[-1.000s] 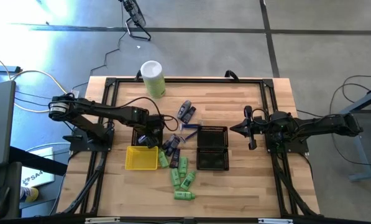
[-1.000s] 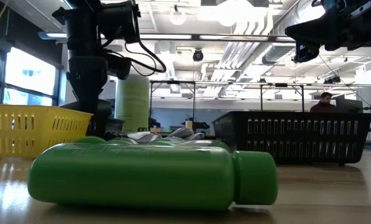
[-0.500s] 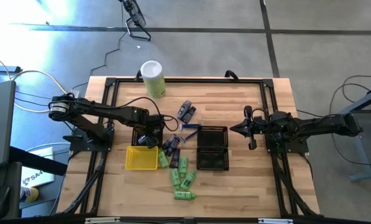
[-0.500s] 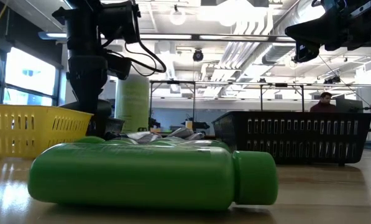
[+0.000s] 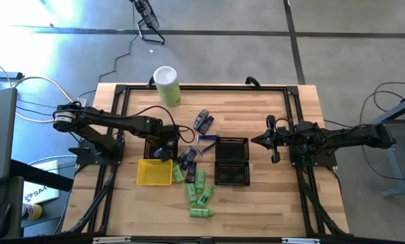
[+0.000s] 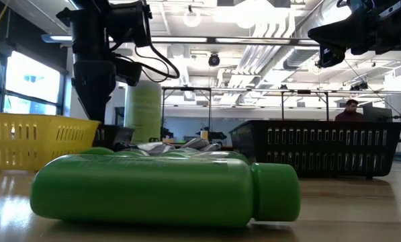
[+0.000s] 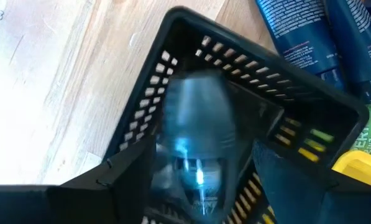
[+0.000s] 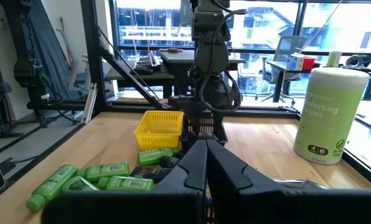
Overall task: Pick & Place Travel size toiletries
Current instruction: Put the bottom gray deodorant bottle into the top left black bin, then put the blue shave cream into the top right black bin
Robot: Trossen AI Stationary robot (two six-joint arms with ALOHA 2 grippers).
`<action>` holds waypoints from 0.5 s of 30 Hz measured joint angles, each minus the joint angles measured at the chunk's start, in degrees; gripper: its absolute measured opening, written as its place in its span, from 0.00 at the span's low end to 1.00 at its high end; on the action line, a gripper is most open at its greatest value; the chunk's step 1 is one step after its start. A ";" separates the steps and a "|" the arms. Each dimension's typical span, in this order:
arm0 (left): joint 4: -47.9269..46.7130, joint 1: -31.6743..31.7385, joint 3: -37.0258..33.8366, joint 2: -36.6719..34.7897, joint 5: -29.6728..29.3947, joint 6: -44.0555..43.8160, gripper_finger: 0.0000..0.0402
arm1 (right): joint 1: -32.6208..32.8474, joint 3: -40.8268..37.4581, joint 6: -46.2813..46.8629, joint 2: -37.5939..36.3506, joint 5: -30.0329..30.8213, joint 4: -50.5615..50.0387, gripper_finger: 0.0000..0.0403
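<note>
Right now the left gripper [image 5: 163, 150] hangs over the small black mesh basket [image 7: 247, 93] beside the yellow plastic tray [image 5: 154, 171], its jaws spread with a dark bluish tube [image 7: 194, 134] blurred between them, apparently dropping into the basket. I cannot tell whether the fingers touch it at all, so I would call this the release of a placing step. Several bright green little bottles [image 5: 197, 190] lie in a loose cluster in front of the tray, and more dark blue tubes [image 5: 202, 122] sit mid-table, none yet sorted. The right gripper [image 5: 268, 139] waits pinched shut above the table's right side, empty. Next, I reckon, the left arm must lift clear and go for another tube nearby.
</note>
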 joint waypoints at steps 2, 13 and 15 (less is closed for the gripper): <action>0.00 0.02 0.01 0.00 0.14 0.42 0.67 | 0.01 0.00 0.00 0.00 0.00 0.00 0.00; 2.27 0.02 0.80 0.02 1.82 2.30 0.55 | 0.01 0.00 0.00 0.00 0.00 0.00 0.00; 2.19 0.02 1.97 0.02 1.84 3.30 0.50 | -0.01 0.00 0.00 0.00 0.02 0.00 0.00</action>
